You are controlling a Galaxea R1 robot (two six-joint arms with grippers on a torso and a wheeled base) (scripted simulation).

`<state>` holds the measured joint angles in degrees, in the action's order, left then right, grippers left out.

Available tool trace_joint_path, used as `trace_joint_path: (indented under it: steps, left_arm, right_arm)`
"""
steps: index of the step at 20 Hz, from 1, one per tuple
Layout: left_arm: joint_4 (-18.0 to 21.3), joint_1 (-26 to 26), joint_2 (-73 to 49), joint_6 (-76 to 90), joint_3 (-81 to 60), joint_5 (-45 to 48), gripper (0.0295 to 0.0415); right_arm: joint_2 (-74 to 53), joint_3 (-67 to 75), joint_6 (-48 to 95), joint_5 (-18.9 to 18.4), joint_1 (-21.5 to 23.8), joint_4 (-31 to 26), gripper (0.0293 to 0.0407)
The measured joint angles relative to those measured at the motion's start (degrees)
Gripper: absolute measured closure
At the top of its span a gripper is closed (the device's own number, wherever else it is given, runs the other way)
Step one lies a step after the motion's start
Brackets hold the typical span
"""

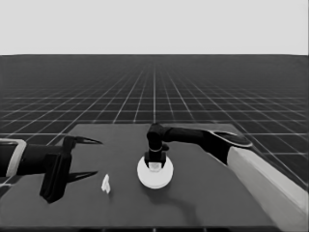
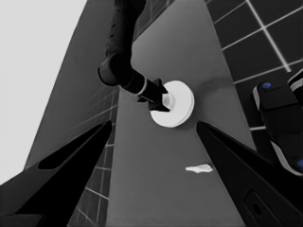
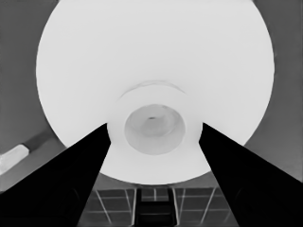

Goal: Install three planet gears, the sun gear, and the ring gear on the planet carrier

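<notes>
A: Starting at the table's (image 1: 203, 203) left end, what was there?

B: The left gripper (image 1: 82, 158) waited above that end, its two long fingers spread wide apart with nothing between them. In its own wrist view the left gripper (image 2: 154, 142) showed the same wide gap, with a thin white piece on the table between the wedges and the disc and right gripper further off.

A: And just past it?

B: A thin white piece (image 1: 105, 184) lay on the table near the front edge, between the left gripper and the round stack, apart from both. The left wrist view caught it too (image 2: 199, 168), lying alone on the dark surface.

A: Then the middle?

B: The larger round part (image 1: 155, 173), the ring gear, lay flat near the table's middle, a little toward the front edge. No gears showed anywhere around it, and the smaller round part could not be made out beneath it. The left wrist view showed a stepped rim on the disc (image 2: 177, 106).

A: Where was the right gripper (image 1: 155, 164)?

B: Straight over that disc's centre, pointing down, its arm reaching in from the table's right side. From its wrist camera, the right gripper (image 3: 154, 130) stood with its fingers either side of the raised hub (image 3: 154, 130) around the centre hole, the fingers (image 3: 90, 161) partly open and just beside the hub; whether they pressed on it I couldn't tell.
</notes>
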<state>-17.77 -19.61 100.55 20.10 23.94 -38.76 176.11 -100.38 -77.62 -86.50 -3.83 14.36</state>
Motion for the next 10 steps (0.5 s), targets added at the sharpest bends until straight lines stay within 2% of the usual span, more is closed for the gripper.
trace_joint_path:
  steps: [10]
  left_arm:
    - [0.0,0.0,0.0,0.0,0.0,0.0,0.0326]
  right_arm:
    - [0.0,0.0,-4.9,0.0,-0.1,0.0,0.0352]
